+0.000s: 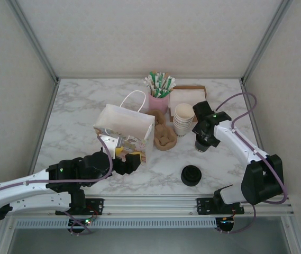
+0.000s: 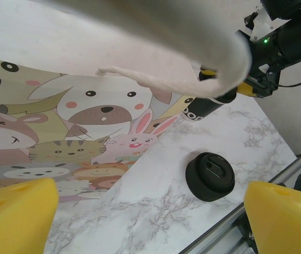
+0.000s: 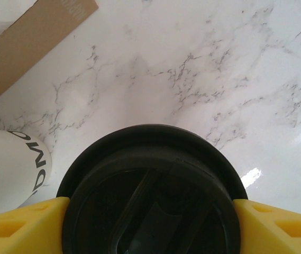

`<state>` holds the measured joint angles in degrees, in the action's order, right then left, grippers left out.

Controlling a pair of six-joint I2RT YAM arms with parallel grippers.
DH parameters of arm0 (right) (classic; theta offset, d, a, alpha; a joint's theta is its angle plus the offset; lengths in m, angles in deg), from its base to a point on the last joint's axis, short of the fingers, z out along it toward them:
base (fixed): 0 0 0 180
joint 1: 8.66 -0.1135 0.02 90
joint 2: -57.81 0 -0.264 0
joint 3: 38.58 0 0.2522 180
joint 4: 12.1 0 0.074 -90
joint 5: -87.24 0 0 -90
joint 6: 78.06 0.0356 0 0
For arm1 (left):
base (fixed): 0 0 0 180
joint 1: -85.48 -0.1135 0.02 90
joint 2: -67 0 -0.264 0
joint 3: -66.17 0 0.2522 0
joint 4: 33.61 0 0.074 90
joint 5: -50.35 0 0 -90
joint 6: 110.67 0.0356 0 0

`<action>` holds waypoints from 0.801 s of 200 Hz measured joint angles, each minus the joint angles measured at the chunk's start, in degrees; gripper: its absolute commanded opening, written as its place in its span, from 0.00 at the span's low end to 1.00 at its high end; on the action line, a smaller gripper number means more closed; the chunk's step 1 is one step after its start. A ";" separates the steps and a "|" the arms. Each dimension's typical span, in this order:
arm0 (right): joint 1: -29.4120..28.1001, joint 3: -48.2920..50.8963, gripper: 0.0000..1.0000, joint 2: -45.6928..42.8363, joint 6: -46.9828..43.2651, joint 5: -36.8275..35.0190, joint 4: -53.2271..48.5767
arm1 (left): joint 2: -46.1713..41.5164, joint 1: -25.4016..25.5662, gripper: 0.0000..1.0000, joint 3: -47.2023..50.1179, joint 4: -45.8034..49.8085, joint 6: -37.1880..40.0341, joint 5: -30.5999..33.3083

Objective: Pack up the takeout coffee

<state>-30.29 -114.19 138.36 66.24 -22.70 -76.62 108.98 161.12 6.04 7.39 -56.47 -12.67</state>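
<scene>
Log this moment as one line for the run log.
left gripper: open, near bag | right gripper: around lidded coffee cup, grip unclear

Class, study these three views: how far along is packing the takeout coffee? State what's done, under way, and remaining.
Done: the takeout coffee is lidded and stands beside the cup stack. In hand: the right gripper straddles it, though a firm grip isn't clear; the left gripper is open by the cartoon bag. Left: lifting the coffee and setting it in the bag.
</scene>
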 measured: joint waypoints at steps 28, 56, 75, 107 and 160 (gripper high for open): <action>0.04 -0.63 0.78 -0.09 -0.35 -0.92 -1.42 | 0.00 0.00 0.91 -1.73 2.10 0.07 0.52; 1.46 -2.54 0.77 -0.09 -1.49 -2.62 -3.02 | -0.22 0.00 0.90 -5.49 4.85 0.28 2.43; 2.93 -4.11 0.78 -0.04 -2.32 -3.58 -3.02 | -1.20 0.00 0.91 -7.58 6.27 0.46 3.89; 4.92 -5.42 0.80 0.39 -3.45 -4.31 -2.34 | -2.86 0.00 0.91 -9.22 8.04 0.48 6.34; 8.83 -4.22 0.81 0.96 -4.63 -3.74 -0.61 | -3.32 0.00 0.90 -10.97 11.67 0.42 9.97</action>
<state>-21.46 -118.41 139.32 61.61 -26.44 -77.23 105.66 161.12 -4.93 19.06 -56.05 -2.70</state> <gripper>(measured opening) 0.803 0.902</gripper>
